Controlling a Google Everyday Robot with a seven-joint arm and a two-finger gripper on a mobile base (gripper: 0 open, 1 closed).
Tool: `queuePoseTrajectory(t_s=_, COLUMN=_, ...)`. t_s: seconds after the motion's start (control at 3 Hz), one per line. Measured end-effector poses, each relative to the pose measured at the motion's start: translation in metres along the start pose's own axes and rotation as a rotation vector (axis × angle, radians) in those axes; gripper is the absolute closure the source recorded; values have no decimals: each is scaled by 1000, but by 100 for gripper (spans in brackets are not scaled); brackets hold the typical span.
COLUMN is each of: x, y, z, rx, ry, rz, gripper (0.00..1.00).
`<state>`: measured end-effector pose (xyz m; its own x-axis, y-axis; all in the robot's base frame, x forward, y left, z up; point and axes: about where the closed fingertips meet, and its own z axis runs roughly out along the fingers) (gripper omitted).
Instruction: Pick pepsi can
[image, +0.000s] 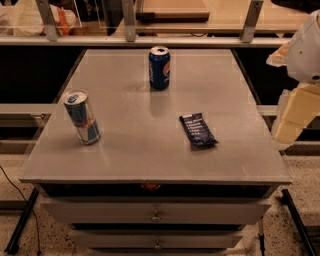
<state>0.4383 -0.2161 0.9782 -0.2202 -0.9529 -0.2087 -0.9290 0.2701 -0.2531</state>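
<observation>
The pepsi can (159, 68) is dark blue with a silver top and a round red-white-blue logo. It stands upright near the far middle of the grey table (140, 165). My gripper (286, 131) is a cream-coloured part under the white arm at the right edge of the view. It hangs beside the table's right edge, well to the right of the can and nearer to me, and holds nothing that I can see.
A slim blue-and-silver can (82, 117) stands tilted-looking at the left of the table. A flat dark blue snack wrapper (198, 130) lies right of centre. Drawers (156, 214) sit under the tabletop. A railing and shelf (130, 20) run behind the table.
</observation>
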Motion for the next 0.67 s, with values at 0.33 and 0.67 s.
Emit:
queuePoseTrajectory(t_s=0.33, x=0, y=0, z=0, rx=0, ry=0, rz=0, gripper=0)
queuePoseTrajectory(t_s=0.67, x=0, y=-21, z=15, rx=-2, ry=-47, rz=14, gripper=0)
